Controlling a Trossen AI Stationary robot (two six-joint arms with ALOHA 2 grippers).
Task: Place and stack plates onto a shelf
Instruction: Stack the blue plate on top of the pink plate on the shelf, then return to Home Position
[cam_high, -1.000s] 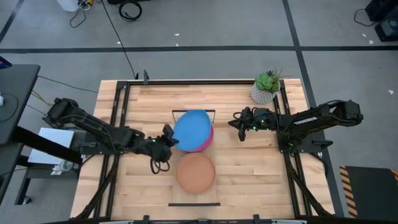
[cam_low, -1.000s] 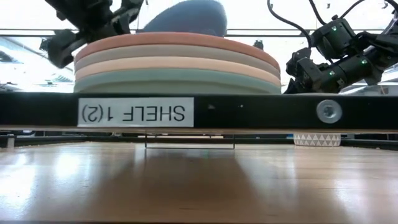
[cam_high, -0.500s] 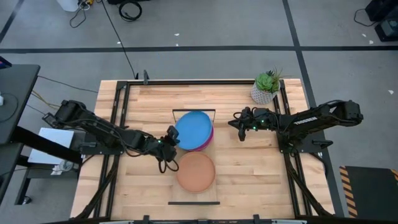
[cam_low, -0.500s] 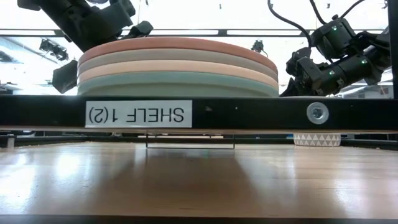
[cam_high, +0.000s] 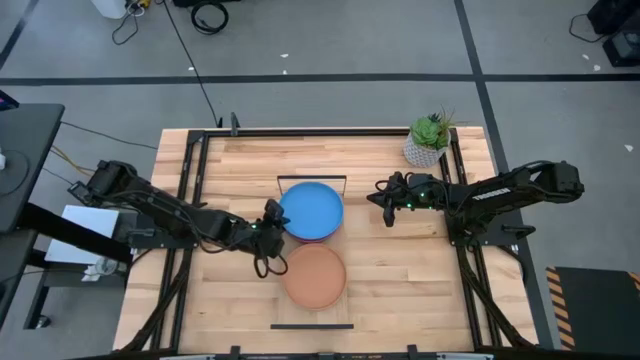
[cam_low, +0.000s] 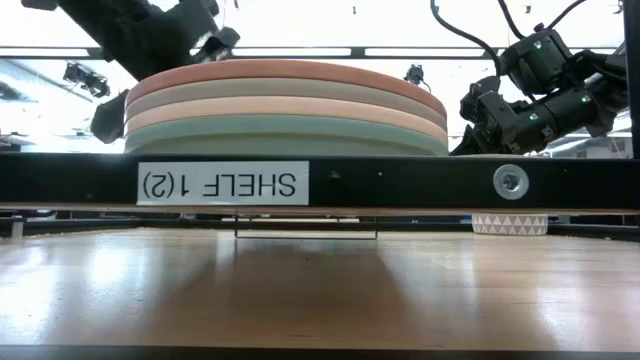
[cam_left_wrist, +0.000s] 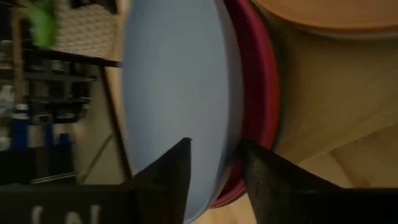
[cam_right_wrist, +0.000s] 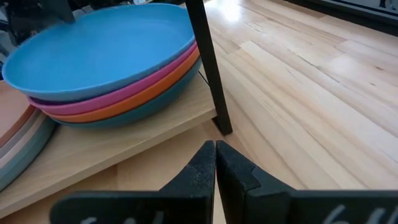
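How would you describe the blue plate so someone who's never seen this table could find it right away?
Find the narrow light-wood shelf running down the middle of the slatted table; two stacks of plates sit on it. The blue plate tops the stack nearer the potted plant, above a magenta plate, with the left claw at its rim. The other stack has a tan top.
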